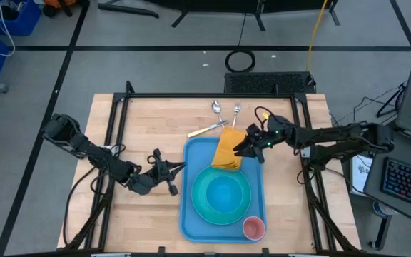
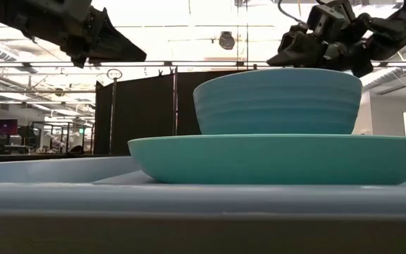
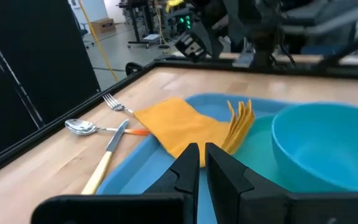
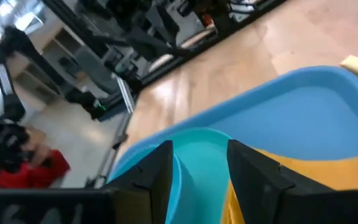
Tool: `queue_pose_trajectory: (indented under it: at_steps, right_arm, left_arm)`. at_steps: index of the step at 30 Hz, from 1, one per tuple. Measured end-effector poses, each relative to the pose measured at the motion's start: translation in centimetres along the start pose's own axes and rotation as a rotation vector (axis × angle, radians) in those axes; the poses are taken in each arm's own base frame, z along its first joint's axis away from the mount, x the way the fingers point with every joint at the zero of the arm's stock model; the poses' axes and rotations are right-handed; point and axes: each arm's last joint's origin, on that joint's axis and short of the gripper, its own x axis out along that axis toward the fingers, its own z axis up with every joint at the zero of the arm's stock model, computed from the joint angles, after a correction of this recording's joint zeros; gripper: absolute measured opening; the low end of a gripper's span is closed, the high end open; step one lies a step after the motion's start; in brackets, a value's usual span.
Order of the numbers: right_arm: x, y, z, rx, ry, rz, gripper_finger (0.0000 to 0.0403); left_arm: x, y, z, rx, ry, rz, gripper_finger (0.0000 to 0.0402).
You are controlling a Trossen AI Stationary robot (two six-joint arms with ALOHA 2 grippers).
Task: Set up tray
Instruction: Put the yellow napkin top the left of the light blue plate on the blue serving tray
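The right gripper (image 1: 251, 148) has its fingers (image 4: 253, 174) spread, empty, above the yellow napkin (image 1: 228, 150) on the tray (image 1: 191, 218). The left gripper (image 1: 179, 169) has its fingers (image 3: 185, 168) pressed together, beside the tray.

bare wood is lying open left of the tray (image 1: 188, 214), where the left gripper (image 1: 179, 169) is hovering. a bowl (image 1: 225, 195), plate (image 1: 200, 201), cup (image 1: 254, 228) and napkin (image 1: 227, 149) are crowding the tray; cutlery (image 1: 216, 120) is blocking the far edge.
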Motion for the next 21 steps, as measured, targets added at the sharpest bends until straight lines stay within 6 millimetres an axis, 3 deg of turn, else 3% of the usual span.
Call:
queue_pose_trajectory:
  at_steps: [4,12,17,21]
  right_arm:
    - [-0.7,0.2,0.0,-0.049,0.0,-0.077,0.013]
    - [-1.1,0.5,-0.5,-0.141,0.043,-0.091,0.0132]
    - [-1.1,0.1,-0.3,-0.224,0.014,-0.201,0.0128]
    - [-1.2,-0.2,-0.4,-0.285,0.019,-0.276,0.0128]
  left_arm:
    - [1.2,0.9,0.3,-0.062,0.001,0.01,0.0033]
    - [5.4,4.2,0.2,-0.001,0.228,-0.246,0.0033]
    - [6.7,4.8,1.3,0.023,0.32,-0.468,0.0033]
    - [7.2,5.4,1.8,0.079,0.371,-0.538,0.0033]
